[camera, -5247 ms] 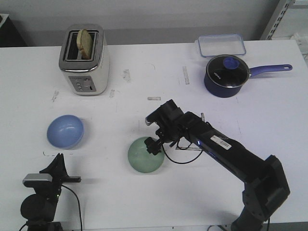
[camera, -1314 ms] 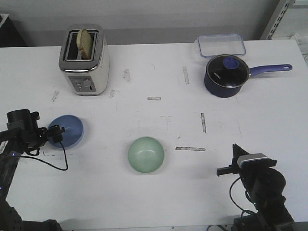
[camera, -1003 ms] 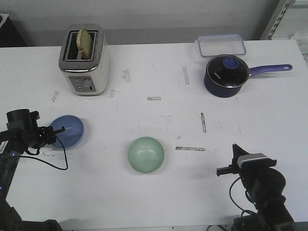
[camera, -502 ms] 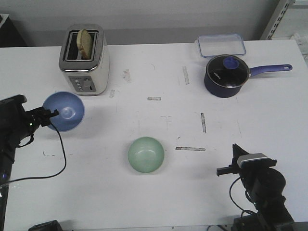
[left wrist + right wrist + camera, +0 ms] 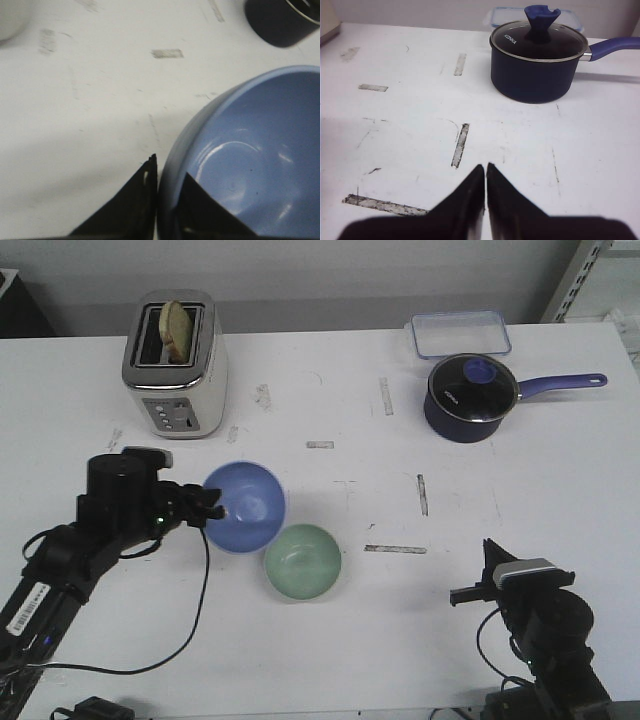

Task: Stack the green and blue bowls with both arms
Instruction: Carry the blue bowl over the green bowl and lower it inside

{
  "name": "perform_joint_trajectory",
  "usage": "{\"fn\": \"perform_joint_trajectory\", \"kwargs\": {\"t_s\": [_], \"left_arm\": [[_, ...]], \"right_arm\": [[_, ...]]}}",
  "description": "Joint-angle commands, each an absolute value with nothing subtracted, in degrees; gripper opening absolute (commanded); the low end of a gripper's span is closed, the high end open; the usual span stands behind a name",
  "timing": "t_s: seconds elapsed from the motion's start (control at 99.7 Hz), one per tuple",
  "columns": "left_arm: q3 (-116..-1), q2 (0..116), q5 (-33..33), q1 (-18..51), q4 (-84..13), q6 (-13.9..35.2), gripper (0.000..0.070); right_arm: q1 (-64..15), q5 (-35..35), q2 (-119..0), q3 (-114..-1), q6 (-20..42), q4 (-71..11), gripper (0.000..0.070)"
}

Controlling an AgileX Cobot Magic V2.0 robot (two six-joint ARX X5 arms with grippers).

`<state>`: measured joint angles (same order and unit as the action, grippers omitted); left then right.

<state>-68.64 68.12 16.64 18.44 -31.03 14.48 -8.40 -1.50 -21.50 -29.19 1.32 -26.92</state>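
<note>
Periwinkle-blue smooth round bowl (image 5: pixel 244 506) sits centre-left in the front view, tilted and lifted, its lower-right edge just beside or overlapping the rim of the pale mint-green round bowl (image 5: pixel 303 561) that rests on the white table (image 5: pixel 330 640) just below centre; that looks like the carry toward stacking, with the blue one not yet seated inside the green. The left gripper (image 5: pixel 208 508) pinches the blue bowl's left rim, which is why the bowl hangs at an angle rather than level. Low at the right, the right gripper (image 5: pixel 470 592) is parked well apart from both bowls. Over to the left wrist view: the two black fingers (image 5: pixel 135 200) straddle the blue wall, one outside, one inside, clamped on the rim, and the bowl fills the lower right of the frame. Now the right wrist view: its fingers (image 5: pixel 467 200) meet tip to tip with nothing between them, pointing toward the dark navy lidded saucepan (image 5: pixel 538 62) at the upper right.
</note>
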Motion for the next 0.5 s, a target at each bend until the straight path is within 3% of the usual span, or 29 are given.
{"fn": "perform_joint_trajectory", "kwargs": {"t_s": [0.0, 0.201, 0.492], "left_arm": [[-70.0, 69.8, 16.8, 22.2, -30.7, 14.8, 0.0000], [-70.0, 75.8, 16.7, 30.7, -30.7, 14.6, 0.0000], [-70.0, 85.0, 14.0, 33.4, -30.9, 14.2, 0.0000]], "right_arm": [[-8.4, -1.5, -21.9, -29.2, 1.5, -26.2, 0.0000], [-8.4, -1.5, -21.9, -29.2, 1.5, -26.2, 0.0000], [-8.4, -1.5, -21.9, -29.2, 1.5, -26.2, 0.0000]]}}
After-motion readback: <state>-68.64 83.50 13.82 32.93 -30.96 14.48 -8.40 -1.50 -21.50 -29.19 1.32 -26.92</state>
